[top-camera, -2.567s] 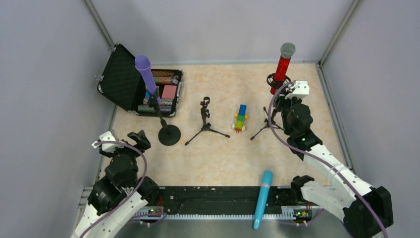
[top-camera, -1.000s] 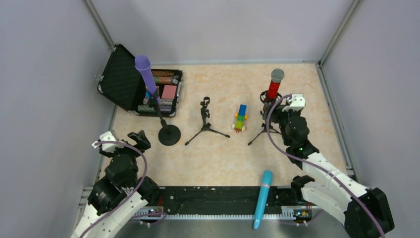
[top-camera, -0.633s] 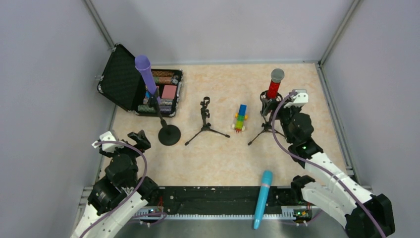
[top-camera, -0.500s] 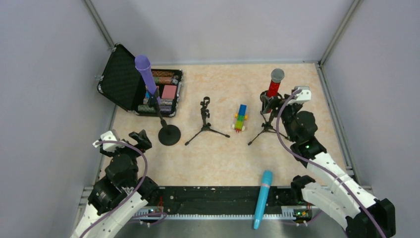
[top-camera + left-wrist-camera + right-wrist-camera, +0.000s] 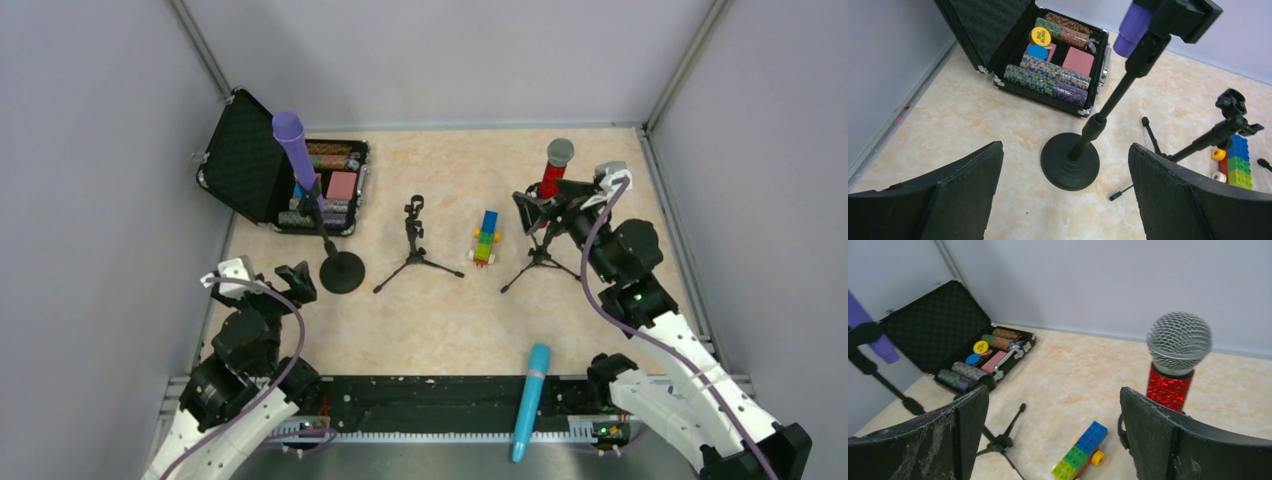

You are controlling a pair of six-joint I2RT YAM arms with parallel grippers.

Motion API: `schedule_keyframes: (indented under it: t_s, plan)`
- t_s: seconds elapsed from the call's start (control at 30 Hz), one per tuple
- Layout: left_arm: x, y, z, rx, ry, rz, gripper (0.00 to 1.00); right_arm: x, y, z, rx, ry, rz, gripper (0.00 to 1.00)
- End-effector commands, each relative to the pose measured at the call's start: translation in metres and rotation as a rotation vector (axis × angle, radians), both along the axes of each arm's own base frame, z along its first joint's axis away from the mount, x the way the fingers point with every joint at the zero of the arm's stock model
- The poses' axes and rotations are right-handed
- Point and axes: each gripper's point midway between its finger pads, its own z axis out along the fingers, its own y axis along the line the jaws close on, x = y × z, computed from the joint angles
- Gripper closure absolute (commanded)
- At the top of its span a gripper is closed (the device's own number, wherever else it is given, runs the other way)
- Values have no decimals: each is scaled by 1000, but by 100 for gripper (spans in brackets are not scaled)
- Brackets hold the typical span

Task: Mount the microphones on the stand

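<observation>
Grey walls [image 5: 450, 60] hem the table [image 5: 440, 320] on three sides; cyan microphone [image 5: 531, 400] crosses its near edge. Left claw [image 5: 1063, 150] and right claw [image 5: 1053, 390] both stand spread apart.

Purple microphone [image 5: 291, 140]: plain purple throughout.
Red microphone [image 5: 1168, 389]: glittery red body, silver-grey mesh head.
Cyan-blue microphone [image 5: 531, 400]: a pinkish band around it.
Middle stand [image 5: 414, 235]: black.
Block toy [image 5: 486, 237]: blue and green blocks, yellow wheels.
Case [image 5: 240, 160]: black, dimpled lining.
Table [image 5: 450, 310]: beige, marbled.
</observation>
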Motion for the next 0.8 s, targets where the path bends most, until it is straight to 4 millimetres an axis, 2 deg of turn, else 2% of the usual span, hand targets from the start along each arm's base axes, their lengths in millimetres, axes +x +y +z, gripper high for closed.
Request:
schedule_keyframes:
  t_s: [0.0, 0.2, 0.37, 0.6, 0.77]
  plan:
    - [3, -19, 16, 20, -10, -111, 1, -17, 30, 17, 39, -4, 197, 1]
    - [6, -53, 17, 61, 88, -277, 1, -22, 55, -7, 41, 106, 336, 1]
    - [11, -93, 22, 66, 157, -451, 1, -24, 60, -16, 33, 134, 369, 1]
    - [19, -142, 55, 28, 142, -647, 1, -22, 53, -19, -3, 127, 326, 1]
    - [25, -164, 82, -2, 86, -725, 1, -20, 49, -22, -23, 127, 305, 1]
